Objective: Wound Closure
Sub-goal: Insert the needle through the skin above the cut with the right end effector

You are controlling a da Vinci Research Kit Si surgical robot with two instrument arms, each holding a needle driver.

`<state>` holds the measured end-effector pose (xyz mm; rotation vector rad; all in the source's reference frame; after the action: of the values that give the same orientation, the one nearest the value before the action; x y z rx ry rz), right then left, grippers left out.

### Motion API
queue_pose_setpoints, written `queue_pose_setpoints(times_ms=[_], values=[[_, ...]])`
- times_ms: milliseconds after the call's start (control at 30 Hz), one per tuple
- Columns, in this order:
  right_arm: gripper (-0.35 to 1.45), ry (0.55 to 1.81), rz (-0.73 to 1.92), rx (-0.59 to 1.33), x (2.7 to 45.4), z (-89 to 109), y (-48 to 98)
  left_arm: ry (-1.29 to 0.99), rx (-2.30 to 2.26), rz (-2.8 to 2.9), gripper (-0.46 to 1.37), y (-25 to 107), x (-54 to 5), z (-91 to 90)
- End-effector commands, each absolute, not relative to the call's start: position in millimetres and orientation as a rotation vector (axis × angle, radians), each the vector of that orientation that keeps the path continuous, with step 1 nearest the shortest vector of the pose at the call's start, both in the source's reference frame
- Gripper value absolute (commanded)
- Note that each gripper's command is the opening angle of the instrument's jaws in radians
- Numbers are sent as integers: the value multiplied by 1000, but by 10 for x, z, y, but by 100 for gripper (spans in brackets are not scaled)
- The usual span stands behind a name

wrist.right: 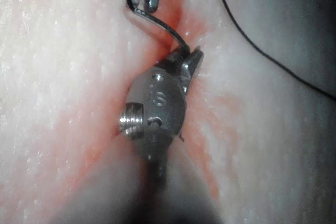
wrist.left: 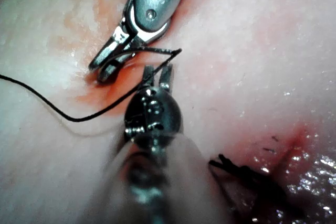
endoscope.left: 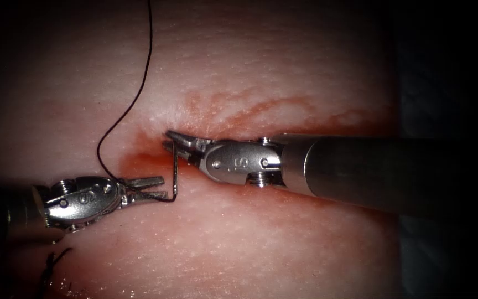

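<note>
Tissue (endoscope.left: 261, 243) beneath; right tool (endoscope.left: 179, 142) fingers grip needle (endoscope.left: 175, 176).

Tight in the middle: left tool (endoscope.left: 149, 188) and right tool (endoscope.left: 173, 139) nearly tip to tip, needle (endoscope.left: 175, 176) bridging them; thread (endoscope.left: 139, 77) loops across upper left, bare tissue (endoscope.left: 261, 249) open below

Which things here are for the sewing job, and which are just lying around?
For the job: right tool, shut on the needle near one end; needle, out of the tissue; left tool, open, holding nothing; thread.
Lying about: cut thread ends; red fluid.
</note>
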<state>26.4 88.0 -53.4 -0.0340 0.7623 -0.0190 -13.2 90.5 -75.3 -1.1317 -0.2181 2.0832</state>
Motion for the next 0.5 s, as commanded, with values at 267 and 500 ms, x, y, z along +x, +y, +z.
queue_pose_setpoints(times_ms=[267, 500], values=[[-35, 740, -13, -11, 260, -517, 875, -217, -1130, 2082, 0, 905, -131, -754], [-35, 860, 38, -74, 263, -532, 892, -216, -1129, 2081, 1, 905, -131, -753]])
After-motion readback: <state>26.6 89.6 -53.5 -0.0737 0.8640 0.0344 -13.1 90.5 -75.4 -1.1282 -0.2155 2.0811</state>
